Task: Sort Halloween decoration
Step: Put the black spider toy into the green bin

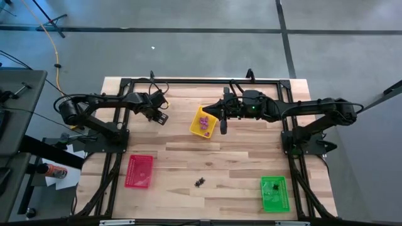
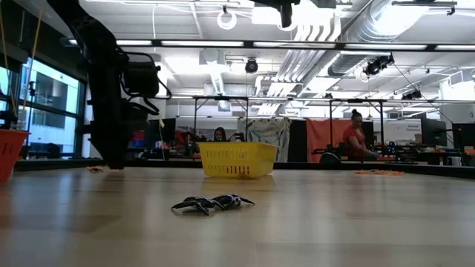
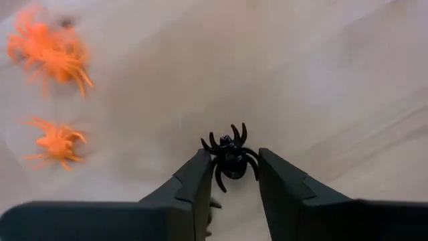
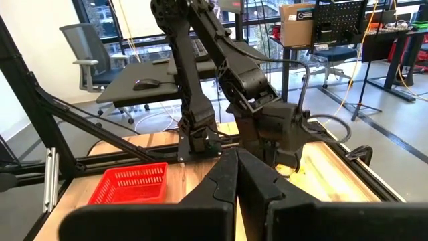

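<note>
The left claw was low over the far-left part of the tabletop, its fingers set on either side of a black spider that lay between their tips; whether they pressed it or only flanked it could not be told. Three orange spiders lay on the wood nearby. The right claw hung closed and empty just right of the yellow tray, which held purple trinkets. More black trinkets lay near the front edge, between the red tray at near left and the green tray at near right.
</note>
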Motion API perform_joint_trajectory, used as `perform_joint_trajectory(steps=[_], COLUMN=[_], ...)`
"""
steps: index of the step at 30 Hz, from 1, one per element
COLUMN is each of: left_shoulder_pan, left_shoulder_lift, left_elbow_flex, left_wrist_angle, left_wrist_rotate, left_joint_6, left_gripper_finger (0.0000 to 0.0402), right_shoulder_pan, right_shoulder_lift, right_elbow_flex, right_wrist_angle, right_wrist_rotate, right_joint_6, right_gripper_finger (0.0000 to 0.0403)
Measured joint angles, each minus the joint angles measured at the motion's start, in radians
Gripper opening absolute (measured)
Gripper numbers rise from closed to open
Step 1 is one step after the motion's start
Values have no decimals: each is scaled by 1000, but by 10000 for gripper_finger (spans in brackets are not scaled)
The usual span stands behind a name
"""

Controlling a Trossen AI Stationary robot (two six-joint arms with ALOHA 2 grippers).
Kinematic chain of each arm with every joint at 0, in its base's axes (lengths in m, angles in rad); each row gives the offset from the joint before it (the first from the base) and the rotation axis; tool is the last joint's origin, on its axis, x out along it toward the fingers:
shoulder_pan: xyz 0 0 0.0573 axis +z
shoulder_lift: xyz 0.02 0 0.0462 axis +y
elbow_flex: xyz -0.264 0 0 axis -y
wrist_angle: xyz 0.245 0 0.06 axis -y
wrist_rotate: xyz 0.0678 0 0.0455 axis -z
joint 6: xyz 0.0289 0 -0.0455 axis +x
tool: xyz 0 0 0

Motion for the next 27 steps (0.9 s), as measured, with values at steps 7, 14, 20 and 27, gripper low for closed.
perform_joint_trajectory(steps=[7,14,20,27], left_shoulder_pan=[0,0,-18,-125], left_shoulder_lift=[-69,-189,-325,-444], left_elbow_flex=[16,91,118,118], left_wrist_angle=[-17,44,312,633], left_wrist_rotate=[40,190,349,456], left_joint_6=[-2,-1,-33,-61], left_gripper_finger=[95,96,96,97], right_shoulder_pan=[0,0,0,0], right_shoulder_lift=[0,0,0,0], right_elbow_flex=[0,0,0,0], right_wrist_angle=[-1,-3,-6,-7], right_wrist_rotate=[0,0,0,0], right_joint_6=[0,0,0,0], right_gripper_finger=[0,0,0,0])
